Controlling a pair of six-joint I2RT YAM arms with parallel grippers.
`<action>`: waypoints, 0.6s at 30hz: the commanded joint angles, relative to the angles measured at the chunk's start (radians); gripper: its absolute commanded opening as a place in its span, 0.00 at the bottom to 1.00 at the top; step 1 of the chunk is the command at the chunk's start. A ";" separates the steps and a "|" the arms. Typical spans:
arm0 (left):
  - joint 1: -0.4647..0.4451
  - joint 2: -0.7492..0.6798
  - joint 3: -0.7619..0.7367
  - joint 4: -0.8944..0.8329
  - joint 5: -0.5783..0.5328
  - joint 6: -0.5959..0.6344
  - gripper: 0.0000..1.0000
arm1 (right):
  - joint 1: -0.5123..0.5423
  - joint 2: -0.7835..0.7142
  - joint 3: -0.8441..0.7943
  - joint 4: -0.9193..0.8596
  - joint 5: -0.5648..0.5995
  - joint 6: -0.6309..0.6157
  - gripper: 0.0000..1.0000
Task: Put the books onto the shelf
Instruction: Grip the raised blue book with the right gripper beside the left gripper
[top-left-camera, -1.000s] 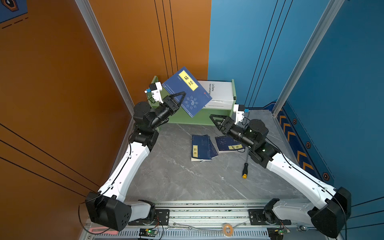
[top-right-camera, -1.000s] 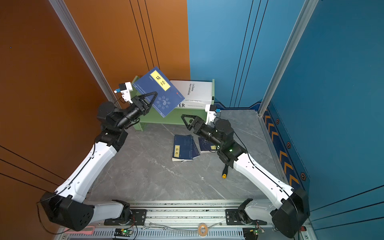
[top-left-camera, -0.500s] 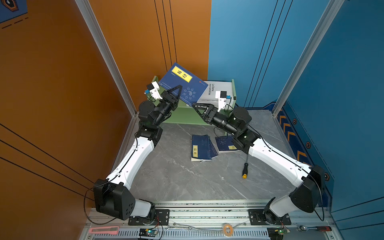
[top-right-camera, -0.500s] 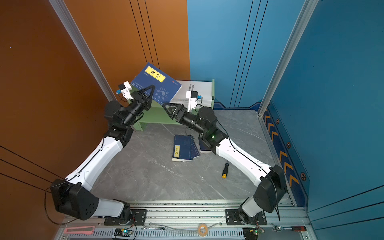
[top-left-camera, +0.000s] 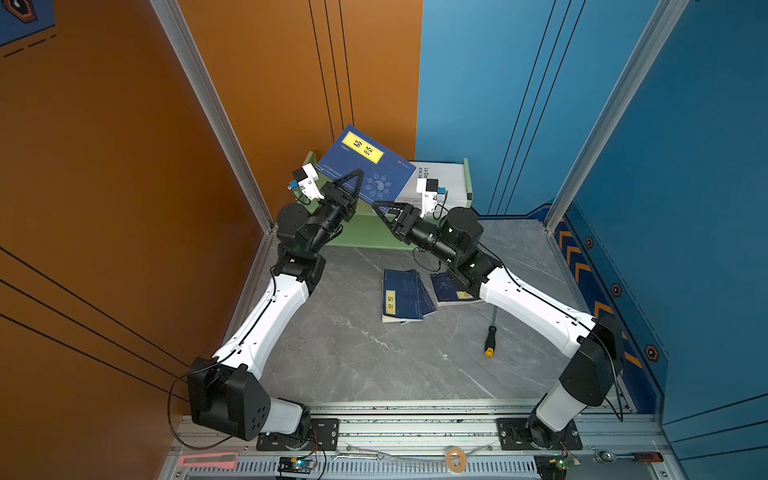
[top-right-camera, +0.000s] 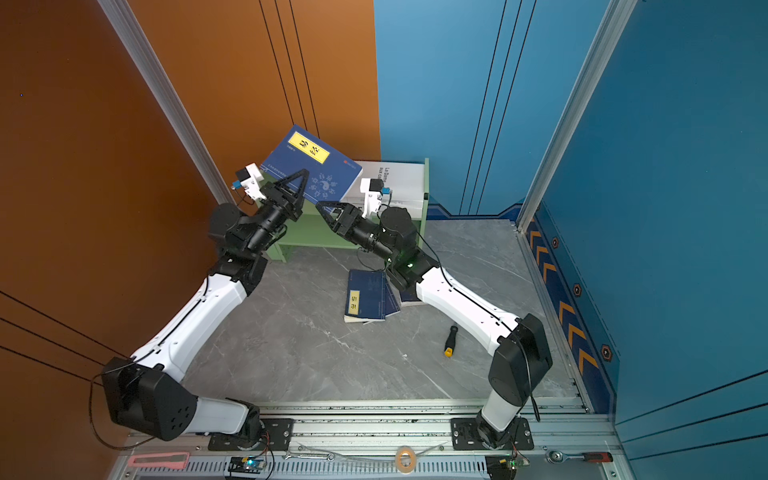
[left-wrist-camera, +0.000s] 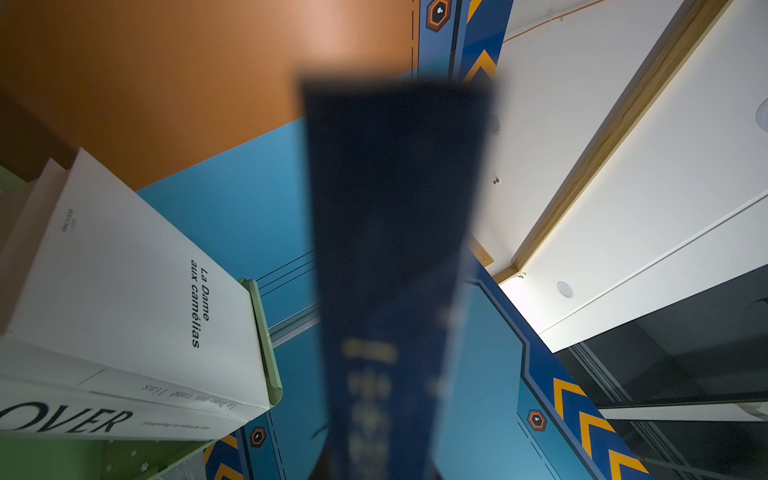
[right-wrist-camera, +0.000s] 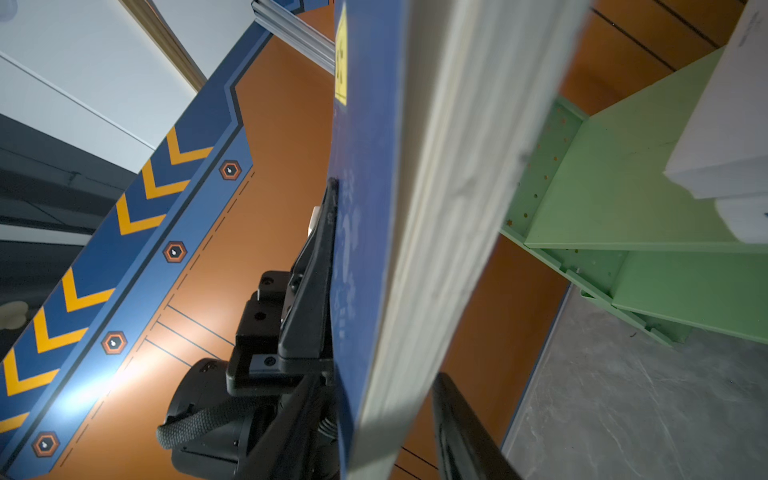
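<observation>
In both top views, above centre, the left gripper (top-left-camera: 357, 174) pinches the blue book (top-left-camera: 374, 164) shut-tight, tilted over the green shelf (top-left-camera: 361, 232). The right gripper (top-left-camera: 376, 205) sits at the book's lower edge, and it is about half open.

Left wrist view: the book blurs beside the white books (left-wrist-camera: 124, 291).

Right wrist view: the page edges pass one of the right gripper's fingers (right-wrist-camera: 461, 419). It should close squarely on the book before the left lets go, I judge.

We see a robotics lab cell: orange wall panel (top-left-camera: 104, 166), blue wall panel (top-left-camera: 478, 83), silver aluminium frame post (top-left-camera: 208, 104), slotted aluminium base rail (top-left-camera: 415, 428).
</observation>
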 joint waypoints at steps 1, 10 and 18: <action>-0.008 -0.037 0.003 0.074 -0.014 0.001 0.00 | 0.000 0.033 0.037 0.082 0.033 0.058 0.32; 0.001 -0.027 0.023 0.068 0.036 0.024 0.14 | -0.023 0.035 0.040 0.068 0.014 0.077 0.07; 0.109 -0.005 0.065 -0.039 0.245 0.065 0.54 | -0.147 -0.028 0.040 0.027 -0.242 0.110 0.06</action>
